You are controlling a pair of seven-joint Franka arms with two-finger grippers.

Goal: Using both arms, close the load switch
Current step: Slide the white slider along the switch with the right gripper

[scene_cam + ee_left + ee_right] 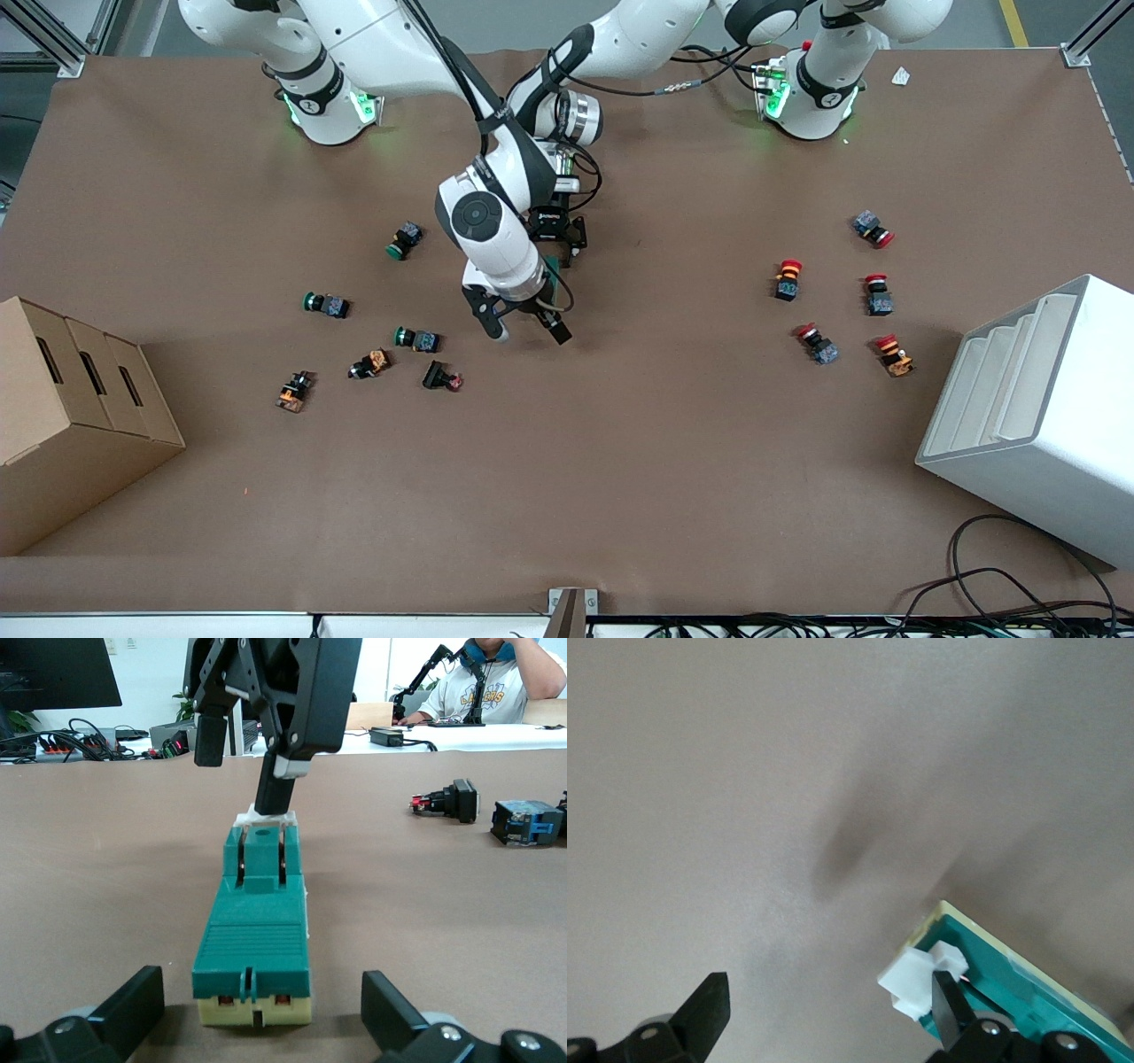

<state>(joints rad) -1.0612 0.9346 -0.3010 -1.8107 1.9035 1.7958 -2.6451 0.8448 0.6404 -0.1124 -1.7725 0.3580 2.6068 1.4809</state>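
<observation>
The green load switch [252,943] lies mid-table on brown paper [620,461], my left gripper [257,1019] spread wide around one end, my right gripper [244,753] open, one finger [275,788] touching its white lever [917,979].

Load switch [254,939] between open hand [262,1014]

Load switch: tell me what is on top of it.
One finger of the right gripper meets the white lever at the load switch end. Whether it presses is hidden. The left gripper straddles the other end.
</observation>
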